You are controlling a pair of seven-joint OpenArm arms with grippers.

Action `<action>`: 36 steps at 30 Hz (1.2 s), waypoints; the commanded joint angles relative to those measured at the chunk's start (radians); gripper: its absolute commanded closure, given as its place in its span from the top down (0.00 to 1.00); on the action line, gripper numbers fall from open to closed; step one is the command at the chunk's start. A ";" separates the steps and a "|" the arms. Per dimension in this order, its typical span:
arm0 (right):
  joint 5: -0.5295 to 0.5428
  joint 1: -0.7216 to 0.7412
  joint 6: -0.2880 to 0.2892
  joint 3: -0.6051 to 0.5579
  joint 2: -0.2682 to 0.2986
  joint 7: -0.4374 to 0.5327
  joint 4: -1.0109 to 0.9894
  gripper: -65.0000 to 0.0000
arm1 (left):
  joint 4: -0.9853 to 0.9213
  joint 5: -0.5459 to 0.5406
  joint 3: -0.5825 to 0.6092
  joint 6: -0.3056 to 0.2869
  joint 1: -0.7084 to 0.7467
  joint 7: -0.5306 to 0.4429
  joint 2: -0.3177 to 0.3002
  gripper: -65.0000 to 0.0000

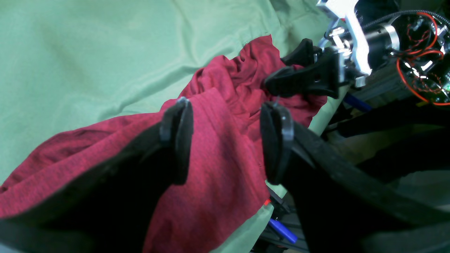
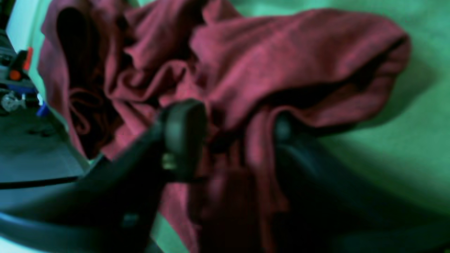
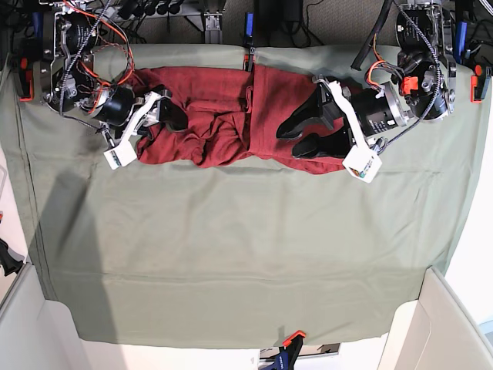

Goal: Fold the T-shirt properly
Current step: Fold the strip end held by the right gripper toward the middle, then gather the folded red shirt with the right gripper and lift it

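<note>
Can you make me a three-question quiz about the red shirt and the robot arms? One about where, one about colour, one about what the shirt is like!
1. Where on the pale green table cloth does the dark red, long-sleeved knit T-shirt lie?
A. along the edge nearest the arms' bases
B. in the middle
C. at the edge farthest from the arms

2. What colour are the fingers of the left gripper?
A. white
B. black
C. blue

3. How does the T-shirt look?
A. neatly folded
B. spread flat
C. partly bunched and wrinkled

Answers: 1 A, in the base view it stretches between the two arms by their bases. 2 B, the left wrist view shows two black fingers. 3 C, folds and creases run all over one half of it.
</note>
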 commanded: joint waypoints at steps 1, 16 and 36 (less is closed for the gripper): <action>0.012 0.008 0.007 -0.002 0.001 0.005 0.012 0.27 | 0.014 -0.024 -0.006 -0.006 -0.011 -0.017 -0.009 0.51; -0.077 0.033 0.026 0.057 0.059 0.043 0.013 0.00 | 0.014 -0.077 -0.209 -0.006 -0.011 -0.017 -0.010 0.51; 0.079 0.049 0.026 0.288 0.318 -0.031 0.079 0.00 | 0.014 -0.076 -0.235 -0.006 0.036 -0.006 -0.013 0.51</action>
